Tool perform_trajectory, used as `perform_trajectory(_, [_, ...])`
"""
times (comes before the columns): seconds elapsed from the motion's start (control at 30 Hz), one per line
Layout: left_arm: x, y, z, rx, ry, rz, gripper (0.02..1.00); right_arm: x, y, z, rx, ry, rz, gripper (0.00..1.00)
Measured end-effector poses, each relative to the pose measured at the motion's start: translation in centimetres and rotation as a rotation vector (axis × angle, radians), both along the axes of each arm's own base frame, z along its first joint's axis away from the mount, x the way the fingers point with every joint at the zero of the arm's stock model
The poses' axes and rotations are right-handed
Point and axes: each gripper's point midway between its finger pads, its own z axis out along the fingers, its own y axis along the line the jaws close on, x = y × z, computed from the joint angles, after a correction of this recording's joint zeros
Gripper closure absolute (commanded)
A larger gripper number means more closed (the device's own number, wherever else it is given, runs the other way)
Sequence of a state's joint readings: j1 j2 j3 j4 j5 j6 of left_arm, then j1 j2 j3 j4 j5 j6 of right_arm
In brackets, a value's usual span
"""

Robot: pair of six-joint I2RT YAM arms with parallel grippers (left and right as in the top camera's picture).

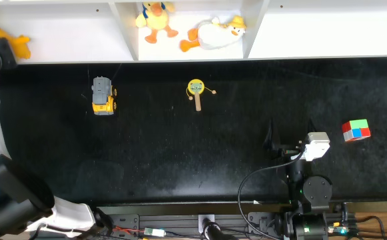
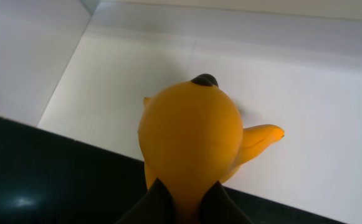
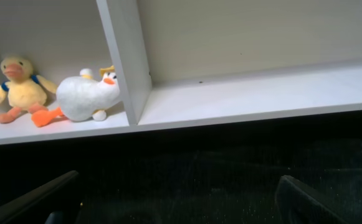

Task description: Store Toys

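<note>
Left gripper [image 2: 187, 202] pinching the orange toy [image 2: 190, 134] at its narrow end, held at the front lip of the white shelf [image 2: 330, 124], leftmost compartment. We judge the main hazard thus: the toy hangs partly over the black table [image 1: 180, 153], so released here its rounded bulk may roll back off the lip; so small a pinch may also let it swivel. Right gripper [image 1: 290, 137] spread wide over the table; truck [image 1: 103, 95], rattle [image 1: 196, 90] and cube [image 1: 356, 130] not yet stored
</note>
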State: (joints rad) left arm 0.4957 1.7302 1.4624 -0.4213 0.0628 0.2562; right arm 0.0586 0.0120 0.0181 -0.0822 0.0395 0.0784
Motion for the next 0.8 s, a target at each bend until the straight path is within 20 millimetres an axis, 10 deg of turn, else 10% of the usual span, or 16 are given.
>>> perform_trajectory(0.37, [1.0,-0.8,-0.2,0.005,-0.007,-0.022,0.805,0.0,0.0,0.0,0.000,0.000,0.000,0.007])
perform_trajectory(0.63, [1.2,-0.8,-0.3,-0.004,-0.015,-0.016,0.020,0.0,0.0,0.0,0.000,0.000,0.000,0.005])
perform_trajectory(0.8, [1.5,-0.7,-0.1,0.000,-0.029,-0.013,0.023,0.0,0.0,0.0,0.000,0.000,-0.001,0.005])
